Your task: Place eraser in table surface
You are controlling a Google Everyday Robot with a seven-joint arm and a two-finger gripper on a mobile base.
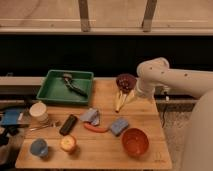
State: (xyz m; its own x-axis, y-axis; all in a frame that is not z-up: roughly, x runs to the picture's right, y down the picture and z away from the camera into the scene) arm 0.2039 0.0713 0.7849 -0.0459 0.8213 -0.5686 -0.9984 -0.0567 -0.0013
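The small black oblong eraser lies flat and slightly slanted on the light tan wooden bench, in the left half of the top, with nothing gripping it. Just right of the eraser sits a crumpled blue-grey piece (what it is cannot be made out). Farther to the eraser's right are a thin red-orange oblong thing and a blue-grey rectangular sponge block. Directly in front of the eraser, toward the near edge, stands a red-and-yellow apple. Front-left of the eraser is a blue cup, and behind that a white cylindrical cup. Behind the eraser, at the far left corner, rests a green plastic tray with a dark tool in it. Well to the eraser's front-right stands an orange-red round bowl. The pincer, on the white arm, hangs over the bench well to the eraser's right and farther back. Its pale yellow fingers point down, spread apart and holding nothing.
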